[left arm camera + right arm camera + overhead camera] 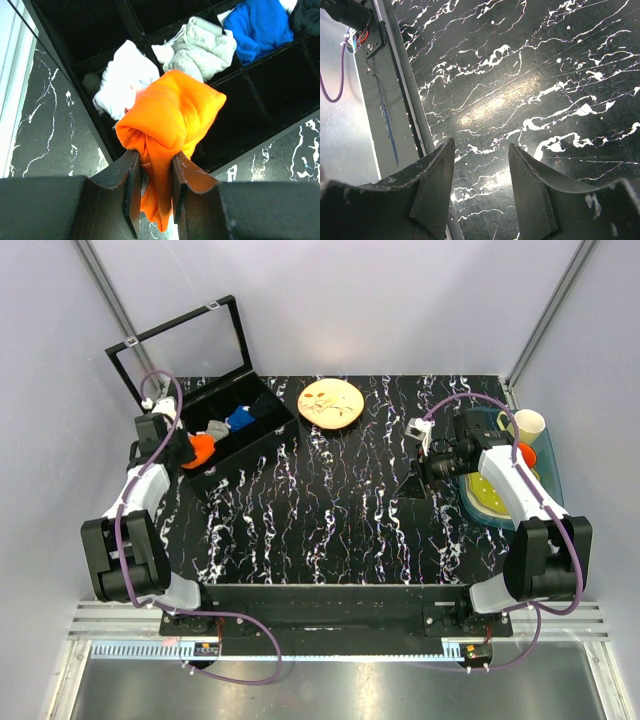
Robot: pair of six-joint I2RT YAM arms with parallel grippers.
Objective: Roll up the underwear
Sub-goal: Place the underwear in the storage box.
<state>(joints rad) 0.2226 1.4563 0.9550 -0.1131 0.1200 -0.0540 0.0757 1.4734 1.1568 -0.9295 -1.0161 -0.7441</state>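
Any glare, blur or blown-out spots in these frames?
Right wrist: glare patch on the table, otherwise sharp. Left wrist: underwear crisp in the left gripper, left edge overexposed. Top external: even light, no blur.

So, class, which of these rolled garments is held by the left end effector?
The orange underwear, clamped in the left end effector; the white roll, grey roll and blue roll lie free in the box.

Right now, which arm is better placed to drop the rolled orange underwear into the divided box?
Left. The left end effector grips the underwear right over the box; the right end effector is open and empty above the table.
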